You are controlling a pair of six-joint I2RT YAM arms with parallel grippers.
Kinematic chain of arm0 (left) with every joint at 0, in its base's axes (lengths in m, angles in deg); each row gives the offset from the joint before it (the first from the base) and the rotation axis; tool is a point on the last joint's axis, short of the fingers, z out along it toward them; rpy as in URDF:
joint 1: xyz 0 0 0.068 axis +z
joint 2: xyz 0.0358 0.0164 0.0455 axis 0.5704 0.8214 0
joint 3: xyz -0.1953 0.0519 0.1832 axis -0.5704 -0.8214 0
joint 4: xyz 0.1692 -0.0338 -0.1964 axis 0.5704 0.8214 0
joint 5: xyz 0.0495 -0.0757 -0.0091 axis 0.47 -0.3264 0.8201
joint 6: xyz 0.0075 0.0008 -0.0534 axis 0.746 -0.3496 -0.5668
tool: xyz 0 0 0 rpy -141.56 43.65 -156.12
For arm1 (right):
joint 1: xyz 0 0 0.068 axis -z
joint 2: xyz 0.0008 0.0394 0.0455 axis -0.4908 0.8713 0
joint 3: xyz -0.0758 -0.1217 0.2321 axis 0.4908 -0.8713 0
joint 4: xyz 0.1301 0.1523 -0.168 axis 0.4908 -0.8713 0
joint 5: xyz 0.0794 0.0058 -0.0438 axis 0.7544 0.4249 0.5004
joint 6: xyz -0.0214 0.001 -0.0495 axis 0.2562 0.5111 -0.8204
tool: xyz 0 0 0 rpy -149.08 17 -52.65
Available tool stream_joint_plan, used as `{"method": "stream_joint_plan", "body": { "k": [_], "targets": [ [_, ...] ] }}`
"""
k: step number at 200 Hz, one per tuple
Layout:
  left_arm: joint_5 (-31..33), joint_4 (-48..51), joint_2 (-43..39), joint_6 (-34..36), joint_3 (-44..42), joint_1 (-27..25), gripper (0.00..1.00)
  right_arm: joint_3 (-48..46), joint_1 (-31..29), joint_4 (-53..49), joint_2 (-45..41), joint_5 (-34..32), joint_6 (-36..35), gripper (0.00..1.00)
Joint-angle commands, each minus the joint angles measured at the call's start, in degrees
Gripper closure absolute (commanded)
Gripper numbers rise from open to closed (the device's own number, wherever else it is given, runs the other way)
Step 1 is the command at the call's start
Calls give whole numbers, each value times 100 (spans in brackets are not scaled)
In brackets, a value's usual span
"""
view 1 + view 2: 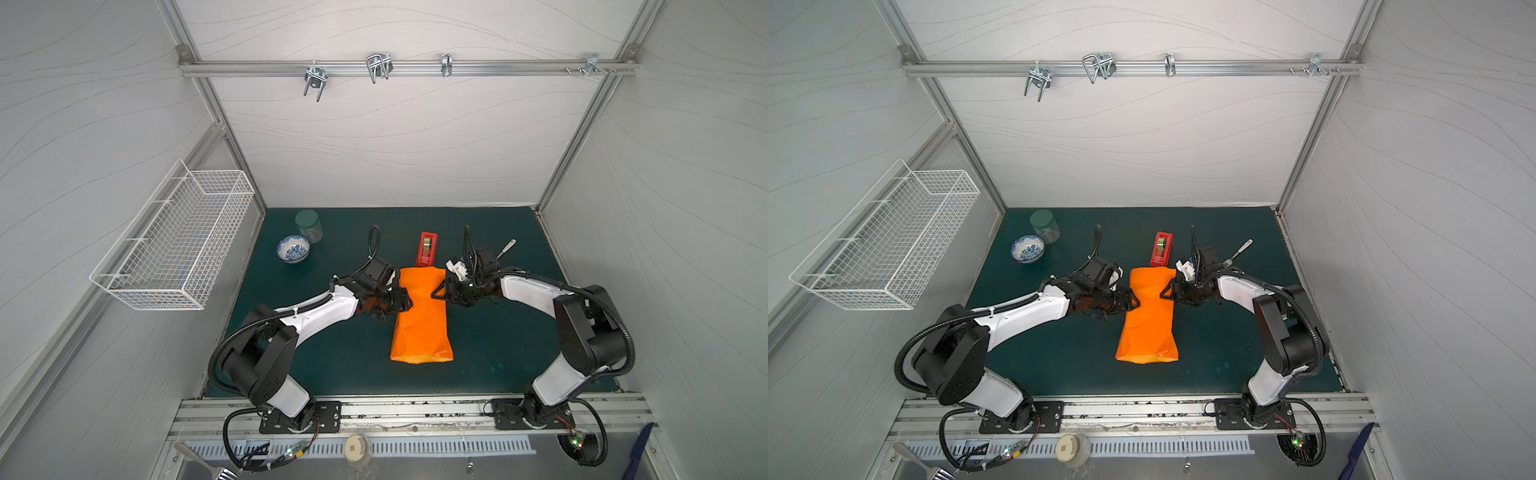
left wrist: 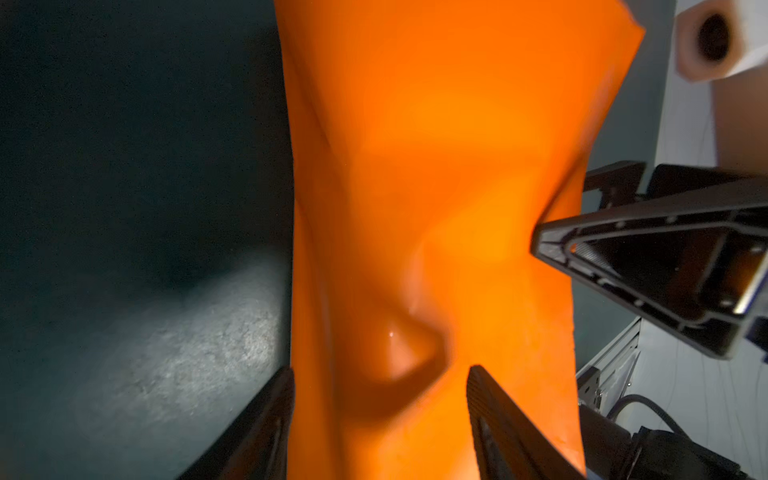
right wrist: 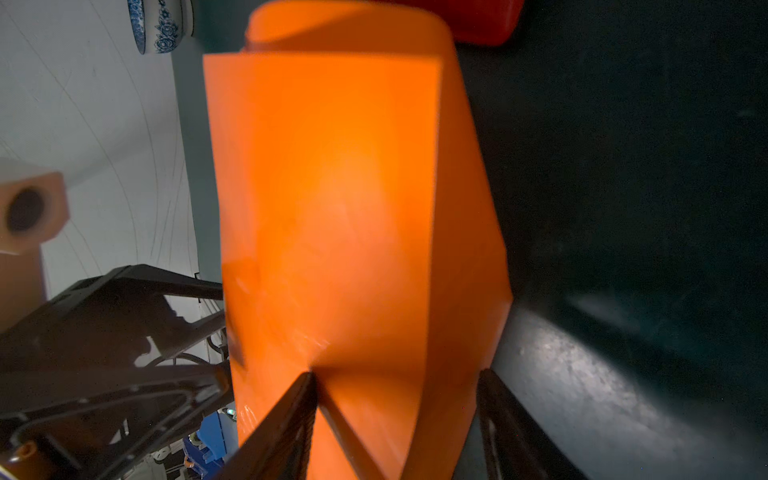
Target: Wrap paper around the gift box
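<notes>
The orange paper (image 1: 422, 320) (image 1: 1148, 320) lies folded into a long flattened tube on the dark green mat (image 1: 332, 345), both ends loose. The gift box is hidden inside it. My left gripper (image 1: 406, 302) (image 2: 380, 372) straddles the tube's left side; its fingers stand apart, one above and one at mat level, with a dent in the paper (image 2: 415, 208) just beyond them. My right gripper (image 1: 437, 293) (image 3: 397, 374) is open astride the tube's right side. One fingertip (image 3: 307, 380) presses a crease into the paper (image 3: 332, 208).
A red tape dispenser (image 1: 427, 248) lies right behind the tube's far end. A blue-patterned bowl (image 1: 293, 248) and a green-lidded jar (image 1: 309, 225) stand at the back left. A fork (image 1: 508, 246) lies behind the right arm, and a wire basket (image 1: 174, 245) hangs on the left wall.
</notes>
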Motion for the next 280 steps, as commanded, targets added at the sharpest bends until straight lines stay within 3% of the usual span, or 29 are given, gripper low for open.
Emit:
{"method": "stream_joint_plan", "body": {
  "k": [1,48,125,202,280],
  "targets": [
    [-243,70,161,265,260,-46,34,-77,-24,-231,187,-368,-122,38],
    [-19,-49,342,156,-135,-193,36,71,-34,-304,111,-309,-112,37],
    [336,-354,282,-226,-682,-244,39,74,-78,-622,-669,-410,-48,25],
    [398,-428,156,-410,-762,-244,40,138,-530,-321,-193,-295,17,31],
    [780,-601,-550,-923,-1367,-239,40,432,-1128,-167,127,-276,187,35]
  ]
}}
